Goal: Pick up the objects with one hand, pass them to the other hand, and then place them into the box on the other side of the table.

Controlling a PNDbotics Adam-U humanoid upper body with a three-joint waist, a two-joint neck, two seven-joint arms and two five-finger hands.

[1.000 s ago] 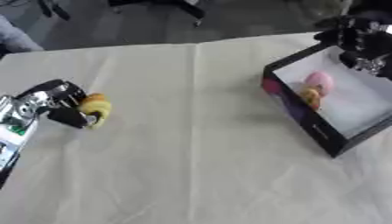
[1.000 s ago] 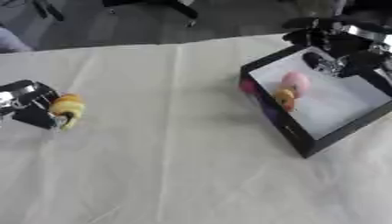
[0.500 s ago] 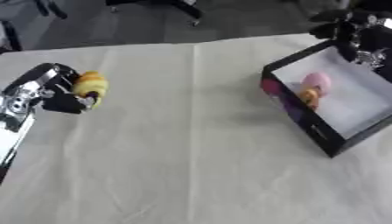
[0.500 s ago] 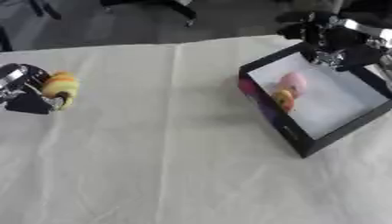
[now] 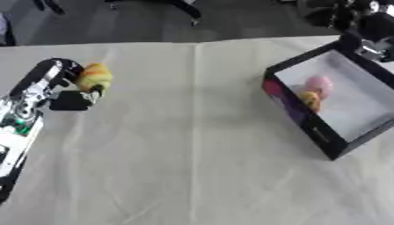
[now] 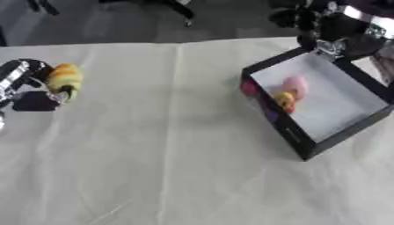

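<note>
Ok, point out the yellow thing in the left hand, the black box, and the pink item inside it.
yellow thing (image 5: 95, 77), left eye view, its rounded middle
black box (image 6: 282, 126), right eye view, near wall
pink item (image 5: 319, 84), left eye view, its middle
left hand (image 5: 58, 83), left eye view, back of hand

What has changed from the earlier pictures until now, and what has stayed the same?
The left hand, shut on the yellow-orange object, has lifted it a little higher over the left part of the table. The right hand has drawn back from above the black box toward its far corner. The box, and the pink object and orange object inside it, stayed in place.
</note>
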